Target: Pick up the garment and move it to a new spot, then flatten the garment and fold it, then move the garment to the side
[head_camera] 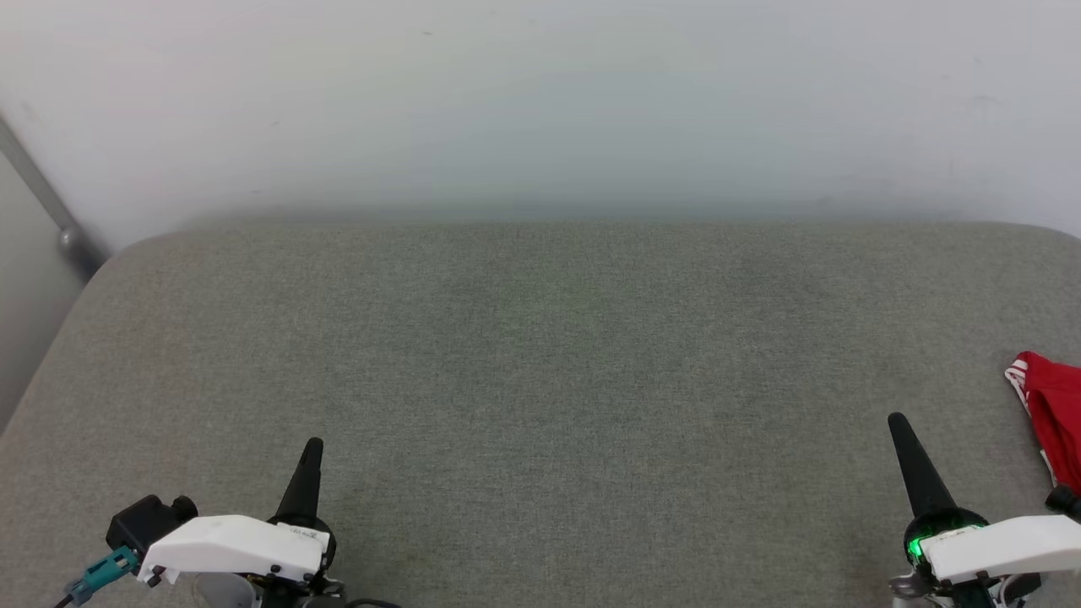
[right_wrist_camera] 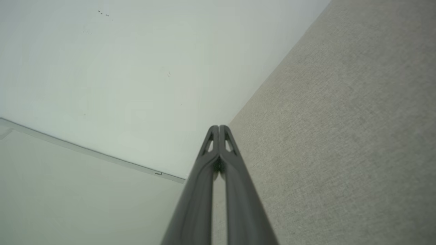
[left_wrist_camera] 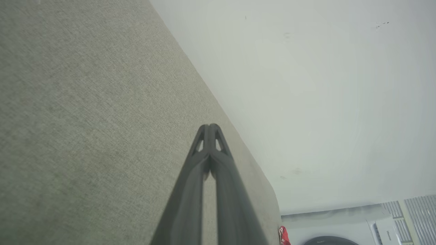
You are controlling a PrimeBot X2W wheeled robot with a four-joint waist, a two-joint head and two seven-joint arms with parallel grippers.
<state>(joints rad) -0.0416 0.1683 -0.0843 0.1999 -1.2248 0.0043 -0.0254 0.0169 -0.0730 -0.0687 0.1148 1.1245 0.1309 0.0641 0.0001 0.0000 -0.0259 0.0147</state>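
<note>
Garment [head_camera: 1060,405]: one was seen.
Grippers: two were seen, left gripper [head_camera: 313,442] and right gripper [head_camera: 896,420].
Cushion [head_camera: 540,380]: one was seen.

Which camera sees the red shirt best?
The head view: the garment lies at its right edge, right of the right tool, red cloth and striped trim clear. The left wrist view catches the garment as a tiny red scrap at its bottom edge. The right wrist view faces wall and grey surface.

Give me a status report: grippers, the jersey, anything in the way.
Left gripper shut, empty. Right gripper shut, empty. Garment at far right edge of grey surface, untouched. Nothing seen between it and right gripper.
</note>
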